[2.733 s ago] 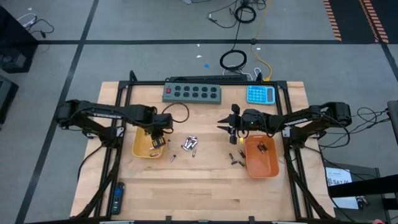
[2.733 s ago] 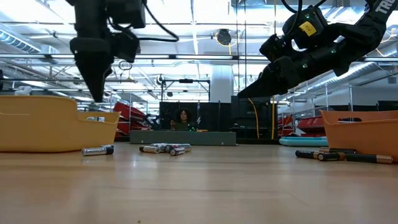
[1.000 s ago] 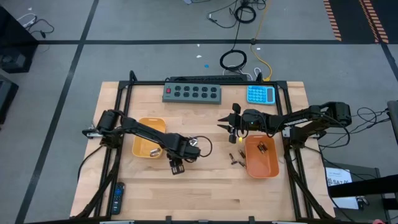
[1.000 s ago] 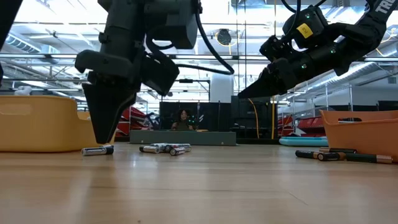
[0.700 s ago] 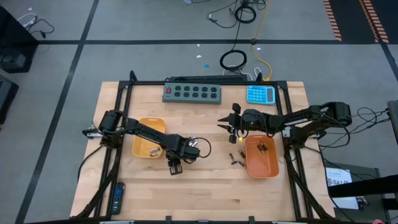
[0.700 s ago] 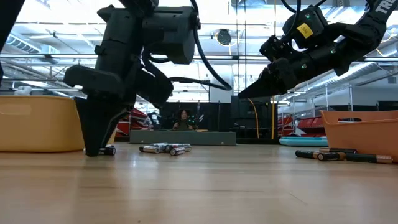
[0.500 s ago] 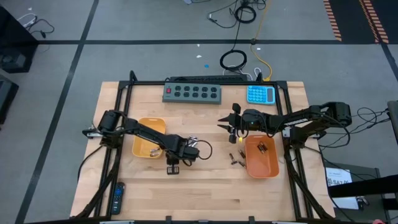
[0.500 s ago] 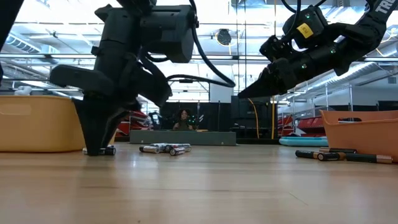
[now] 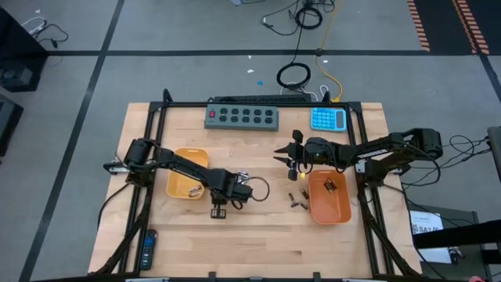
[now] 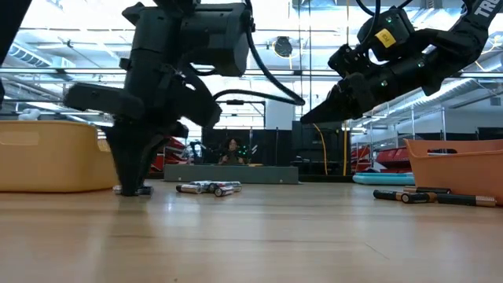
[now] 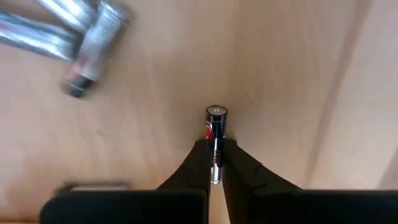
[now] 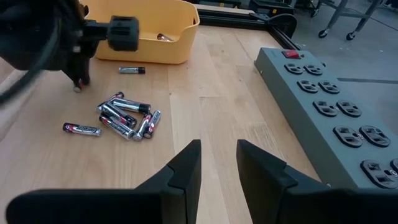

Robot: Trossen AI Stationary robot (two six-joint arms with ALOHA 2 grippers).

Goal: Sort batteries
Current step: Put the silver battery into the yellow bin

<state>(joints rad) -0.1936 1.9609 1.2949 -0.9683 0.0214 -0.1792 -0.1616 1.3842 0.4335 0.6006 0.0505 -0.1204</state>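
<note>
The batteries are small cylinders on the wooden table. A cluster of silver ones (image 9: pixel 241 182) lies between the two orange trays, and dark ones (image 9: pixel 296 198) lie beside the right tray (image 9: pixel 329 205). My left gripper (image 9: pixel 218 207) points down just right of the left tray (image 9: pixel 185 182) and is shut on a single battery (image 11: pixel 216 124) that lies apart from the cluster. My right gripper (image 9: pixel 282 157) hangs open above the table, left of the right tray, with nothing between its fingers (image 12: pixel 186 165). My left gripper pinches the single battery's long sides (image 11: pixel 215 149) between its two fingers (image 11: pixel 198 163). They come from above, pointing down, and lie across the battery. One end (image 11: pixel 216 112) sticks out past the fingers. In the low view the battery (image 10: pixel 141 190) lies flat on the table.
A grey power strip (image 9: pixel 242 117) and a blue calculator (image 9: pixel 328 119) lie along the far edge. A black remote (image 9: pixel 148 249) sits at the near left corner. Another loose battery (image 12: pixel 82 129) lies near the cluster, and one more (image 12: pixel 132 70) lies beside the left tray.
My left gripper has come from over the left tray to the single battery, sunk onto it, rolled about its own axis and shut on it. The battery stays on the table. My right arm has kept still.
</note>
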